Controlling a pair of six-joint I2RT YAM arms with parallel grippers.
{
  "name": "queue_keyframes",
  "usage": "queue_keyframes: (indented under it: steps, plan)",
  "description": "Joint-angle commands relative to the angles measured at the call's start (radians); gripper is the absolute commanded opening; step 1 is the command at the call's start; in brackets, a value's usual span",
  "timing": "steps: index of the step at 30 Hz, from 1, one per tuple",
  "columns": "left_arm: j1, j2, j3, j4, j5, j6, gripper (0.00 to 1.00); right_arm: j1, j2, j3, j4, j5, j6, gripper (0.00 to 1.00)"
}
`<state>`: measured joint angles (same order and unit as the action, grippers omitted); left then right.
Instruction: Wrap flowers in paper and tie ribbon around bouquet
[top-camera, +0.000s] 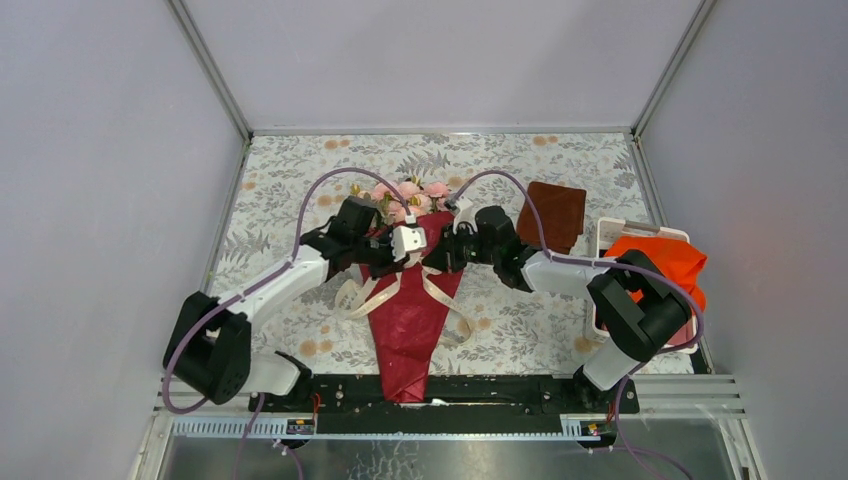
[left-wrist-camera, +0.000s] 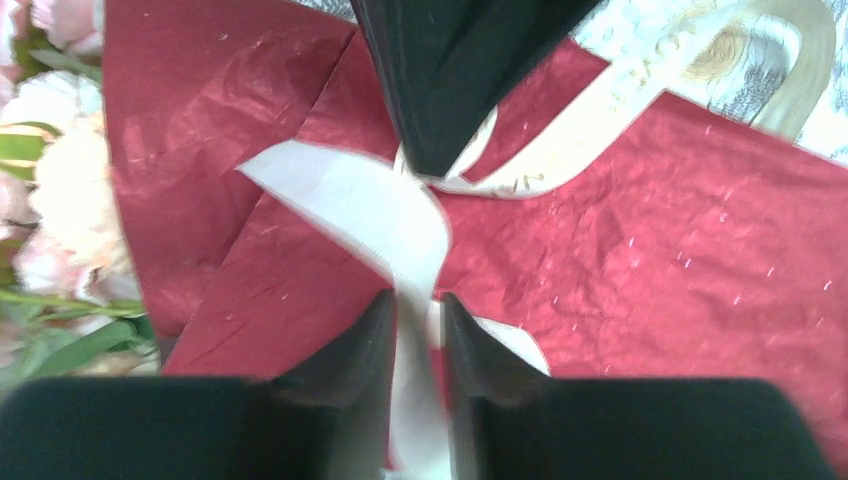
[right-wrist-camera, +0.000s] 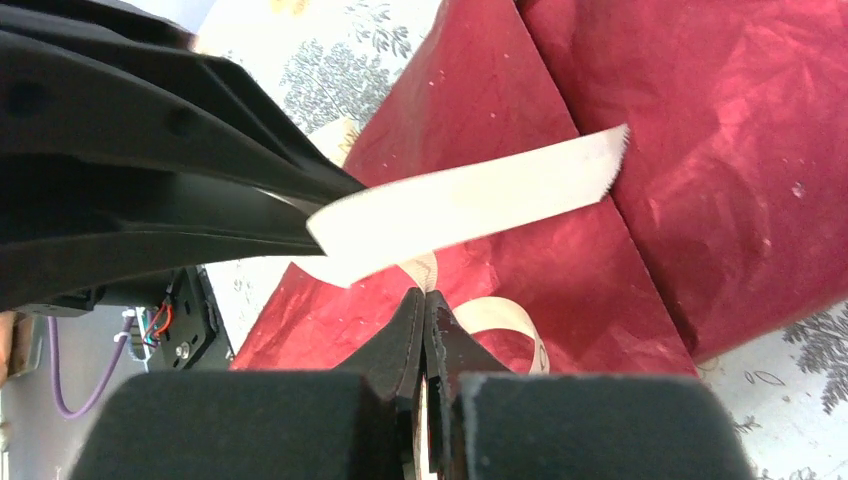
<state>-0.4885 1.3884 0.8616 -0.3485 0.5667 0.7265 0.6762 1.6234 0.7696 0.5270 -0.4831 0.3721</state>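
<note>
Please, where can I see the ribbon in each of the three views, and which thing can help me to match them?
Top external: the ribbon crosses the crimson paper at centre, with loops on both sides.
Left wrist: centre, strands crossing, one running down into the left end effector.
Right wrist: centre, a flat tail, another strand entering the right end effector.
Shared landmark: the crimson paper under it.

Bouquet (top-camera: 408, 330) lies mid-bench (top-camera: 300, 170): crimson cone, tail toward the arm bases, pink flowers (top-camera: 405, 193) at the far end. Left pincer (top-camera: 405, 255) and right pincer (top-camera: 447, 250) meet over the cone's upper part, and cream ribbon (top-camera: 441, 294) loops trail down both sides. Brown folded square (top-camera: 553, 213) and orange-red cloth (top-camera: 668, 262) sit off right.
</note>
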Motion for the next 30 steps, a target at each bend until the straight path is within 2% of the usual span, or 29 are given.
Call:
queue_keyframes:
  steps: [1, 2, 3, 6, 8, 10, 16, 25, 28, 30]
  plan:
    - [0.010, -0.072, -0.039, -0.057, -0.047, -0.024, 0.44, -0.022, 0.000, 0.037, -0.047, -0.033, -0.043, 0.00]
    - [0.008, -0.077, -0.047, -0.039, -0.075, -0.029, 0.59, -0.023, 0.006, 0.042, -0.048, -0.040, -0.039, 0.00]
    - [0.005, -0.079, -0.052, -0.023, -0.115, -0.033, 0.67, -0.023, 0.013, 0.045, -0.047, -0.048, -0.036, 0.00]
    - [-0.005, -0.074, -0.026, -0.011, -0.166, -0.032, 0.72, -0.023, 0.028, 0.057, -0.050, -0.066, -0.027, 0.00]
    - [-0.025, -0.074, -0.003, -0.018, -0.172, -0.033, 0.82, -0.023, 0.028, 0.063, -0.056, -0.075, -0.026, 0.00]
    - [-0.057, -0.080, 0.004, -0.022, -0.163, -0.016, 0.87, -0.022, 0.023, 0.068, -0.067, -0.083, -0.026, 0.00]
    - [-0.097, -0.081, -0.002, 0.007, -0.063, 0.066, 0.90, -0.023, 0.005, 0.068, -0.097, -0.091, -0.045, 0.00]
    - [-0.095, 0.045, 0.013, 0.139, -0.066, 0.123, 0.90, -0.022, -0.004, 0.071, -0.096, -0.116, -0.040, 0.00]
    - [-0.096, 0.084, 0.033, 0.138, -0.067, 0.122, 0.86, -0.023, -0.016, 0.071, -0.104, -0.118, -0.046, 0.00]
    - [-0.095, 0.098, 0.038, 0.137, -0.054, 0.116, 0.75, -0.023, -0.026, 0.068, -0.107, -0.120, -0.053, 0.00]
